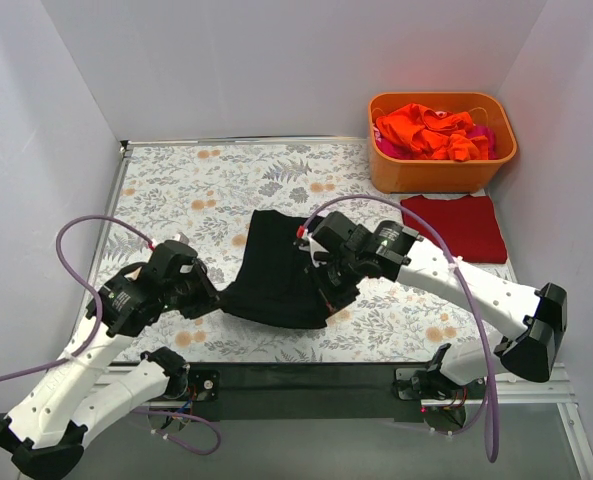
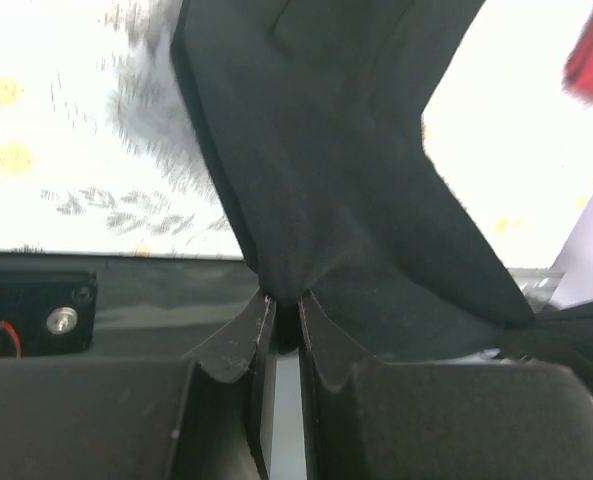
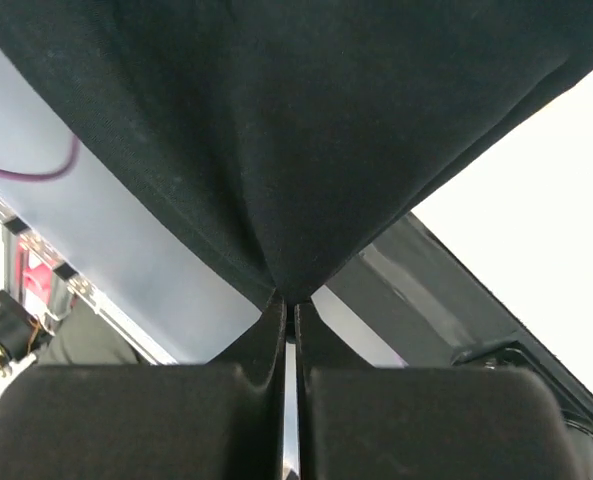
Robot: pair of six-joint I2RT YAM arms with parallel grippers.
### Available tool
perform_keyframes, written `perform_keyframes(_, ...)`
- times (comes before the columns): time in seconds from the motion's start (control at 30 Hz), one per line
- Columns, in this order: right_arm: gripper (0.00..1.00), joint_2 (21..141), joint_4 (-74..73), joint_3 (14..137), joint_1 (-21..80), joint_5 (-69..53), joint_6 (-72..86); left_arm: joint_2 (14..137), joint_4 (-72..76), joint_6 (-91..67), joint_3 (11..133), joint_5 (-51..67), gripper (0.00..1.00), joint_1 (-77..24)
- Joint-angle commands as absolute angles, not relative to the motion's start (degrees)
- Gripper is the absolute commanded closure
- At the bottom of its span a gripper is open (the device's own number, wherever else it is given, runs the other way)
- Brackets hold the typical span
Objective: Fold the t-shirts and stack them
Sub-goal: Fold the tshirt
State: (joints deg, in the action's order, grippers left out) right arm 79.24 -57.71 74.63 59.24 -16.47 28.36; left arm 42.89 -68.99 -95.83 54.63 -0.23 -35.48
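Left pincer [image 2: 284,298] and right pincer [image 3: 289,300] are closed on the black t-shirt [image 1: 271,272]; dark red t-shirt [image 1: 456,228] lies folded, orange ones [image 1: 426,130] wait in tub [image 1: 436,180].

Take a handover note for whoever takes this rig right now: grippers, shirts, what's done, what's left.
Left gripper: shut on the black t-shirt, at its left side.
Right gripper: shut on the same shirt, at its right side.
Dark red t-shirt: folded flat on the tablecloth, beside the orange tub.
Orange and pink t-shirts: loose in the tub.
Done: dark red one folded.
Left: fold the black one, stack it, then the tub's shirts.
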Motion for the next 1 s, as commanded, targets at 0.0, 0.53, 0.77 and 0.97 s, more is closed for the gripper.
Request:
perform_keyframes(0.0, 0.99, 79.62, -63.54, 80.15, 56.61, -13.89, 26.11, 45.25, -68.49, -96.16, 58.35, -6.23, 1.0, -35.59)
perform_keyframes(0.53, 0.99, 86.74, -61.17, 82.18, 39.3, -17.22, 13.19, 64.94, -47.12, -90.62, 60.55, -21.7, 1.0, -35.24)
perform_keyframes(0.77, 0.99, 93.5, -60.21, 86.92, 35.95, -17.67, 10.37, 70.92, -39.22, -87.54, 61.61, -23.91, 1.0, -32.79)
perform_keyframes(0.97, 0.99, 97.99, -59.42, 89.65, 32.7, -16.26, 9.14, 74.79, -30.33, -85.87, 60.29, -22.59, 1.0, -29.89)
